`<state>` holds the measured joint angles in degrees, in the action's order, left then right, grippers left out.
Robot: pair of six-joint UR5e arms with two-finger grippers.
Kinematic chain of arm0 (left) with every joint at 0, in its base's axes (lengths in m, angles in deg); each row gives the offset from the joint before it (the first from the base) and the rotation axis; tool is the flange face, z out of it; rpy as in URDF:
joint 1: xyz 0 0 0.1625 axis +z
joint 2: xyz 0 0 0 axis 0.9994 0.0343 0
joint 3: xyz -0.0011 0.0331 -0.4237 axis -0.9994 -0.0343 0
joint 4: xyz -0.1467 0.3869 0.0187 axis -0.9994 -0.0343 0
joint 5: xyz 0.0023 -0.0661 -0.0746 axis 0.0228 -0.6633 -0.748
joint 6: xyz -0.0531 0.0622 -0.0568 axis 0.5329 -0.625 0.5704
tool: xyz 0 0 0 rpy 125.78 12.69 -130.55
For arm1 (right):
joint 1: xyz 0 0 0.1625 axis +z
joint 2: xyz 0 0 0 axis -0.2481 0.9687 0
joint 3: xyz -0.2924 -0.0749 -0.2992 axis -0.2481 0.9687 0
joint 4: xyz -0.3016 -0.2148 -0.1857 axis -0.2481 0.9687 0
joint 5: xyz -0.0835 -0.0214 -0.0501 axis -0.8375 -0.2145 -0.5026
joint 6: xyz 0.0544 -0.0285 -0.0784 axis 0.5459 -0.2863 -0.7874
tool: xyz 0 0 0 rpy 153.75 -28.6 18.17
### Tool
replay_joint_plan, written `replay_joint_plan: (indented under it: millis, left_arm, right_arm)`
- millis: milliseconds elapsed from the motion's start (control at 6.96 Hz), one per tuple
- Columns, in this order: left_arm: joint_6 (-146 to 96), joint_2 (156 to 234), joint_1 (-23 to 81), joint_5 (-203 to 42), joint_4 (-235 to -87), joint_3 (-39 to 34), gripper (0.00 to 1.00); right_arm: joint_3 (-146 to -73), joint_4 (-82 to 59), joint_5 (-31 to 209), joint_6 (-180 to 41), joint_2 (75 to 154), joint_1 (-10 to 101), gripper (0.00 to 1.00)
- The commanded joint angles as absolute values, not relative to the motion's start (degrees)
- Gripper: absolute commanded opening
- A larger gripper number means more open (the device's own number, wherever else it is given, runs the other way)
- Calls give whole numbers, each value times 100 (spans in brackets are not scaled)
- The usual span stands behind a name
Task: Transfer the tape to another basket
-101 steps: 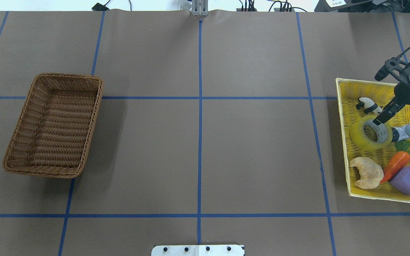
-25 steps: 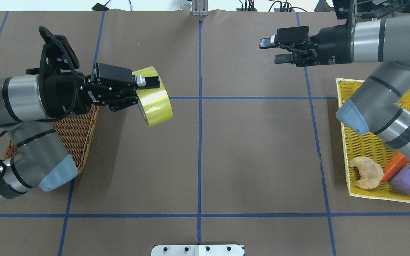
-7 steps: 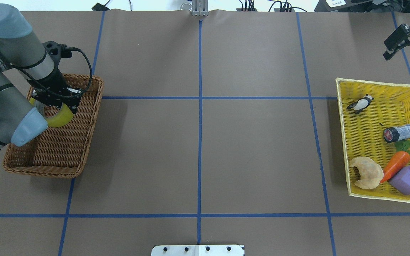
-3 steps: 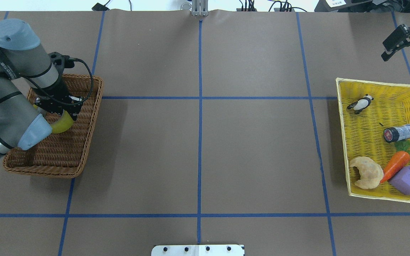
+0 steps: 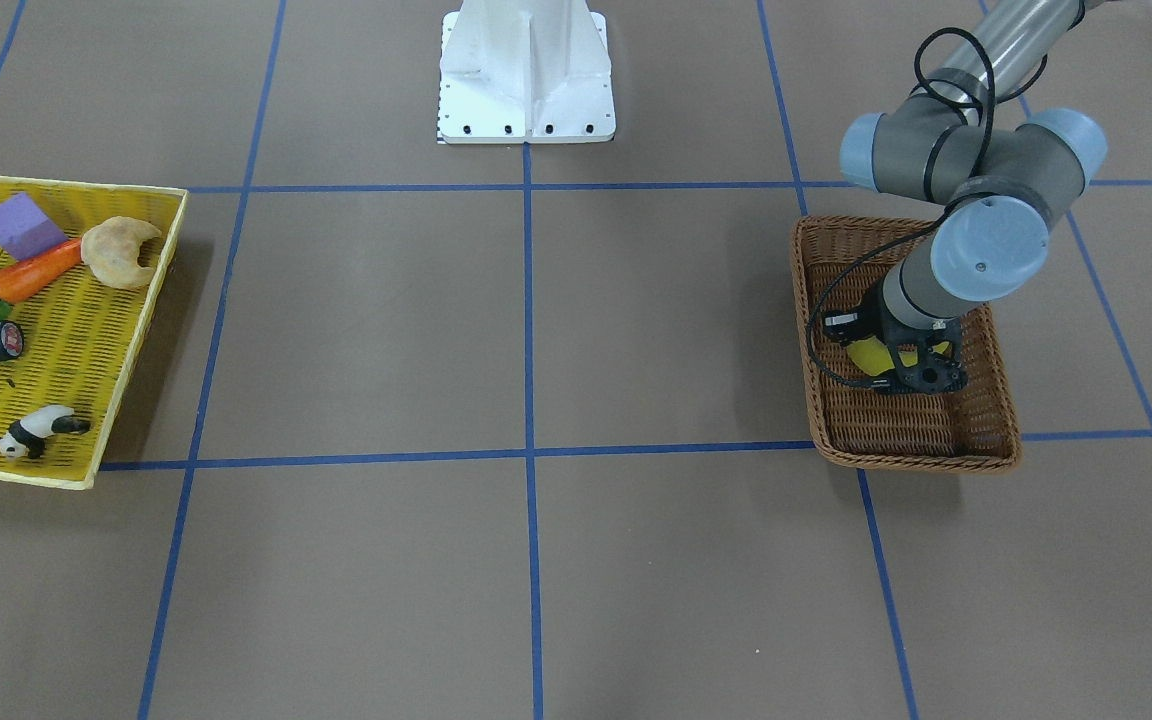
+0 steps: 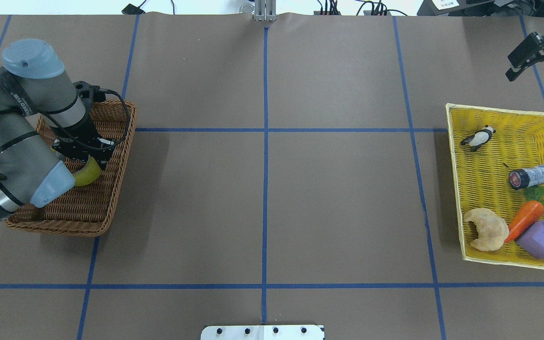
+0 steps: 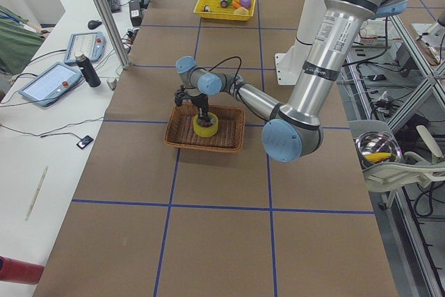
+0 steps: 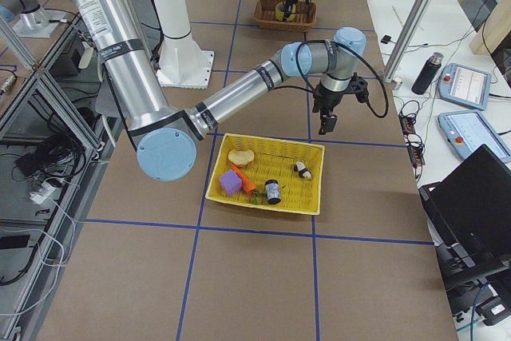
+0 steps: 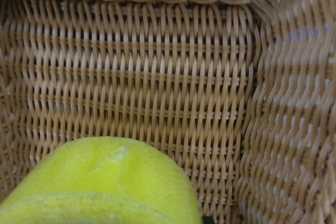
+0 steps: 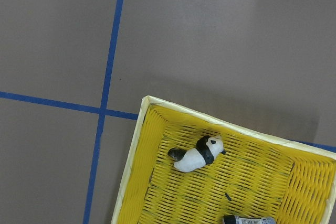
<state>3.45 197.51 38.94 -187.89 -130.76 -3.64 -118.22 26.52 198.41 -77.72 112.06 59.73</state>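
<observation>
The yellow-green tape point(image 6: 89, 174) is low inside the brown wicker basket point(image 6: 128, 126) at the table's left. It also shows in the front view point(image 5: 870, 354), the left side view point(image 7: 206, 126) and the left wrist view point(image 9: 100, 182). My left gripper point(image 6: 81, 158) points down into the basket and is shut on the tape; its fingers are mostly hidden by the wrist. My right gripper point(image 6: 517, 59) hangs above the table beyond the yellow tray, open and empty.
The yellow mesh tray point(image 6: 456, 189) at the right holds a panda figure point(image 6: 477, 138), a small bottle point(image 6: 530, 176), a carrot point(image 6: 524, 218), a croissant point(image 6: 487, 228) and a purple block point(image 6: 542, 238). Blue tape lines cross the brown table.
My left arm has carried the tape down into the wicker basket. The right gripper has risen from the yellow tray and opened wider.
</observation>
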Motion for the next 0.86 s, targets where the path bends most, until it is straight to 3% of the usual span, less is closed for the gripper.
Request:
replay_joint_plan:
  millis: [0,287,719]
  left_arm:
    - [290,19724,3881,-18750,-13071,-428,98]
    - [-96,19480,3812,-18767,-13018,-804,98]
    - [-639,19250,2726,-18749,-12600,-1849,98]
  right_arm:
    - [-11844,2652,19886,-7772,11199,5973,100]
    - [-11871,2669,19912,-7772,11199,5981,100]
    - [-11967,2669,19912,-7781,11243,6017,100]
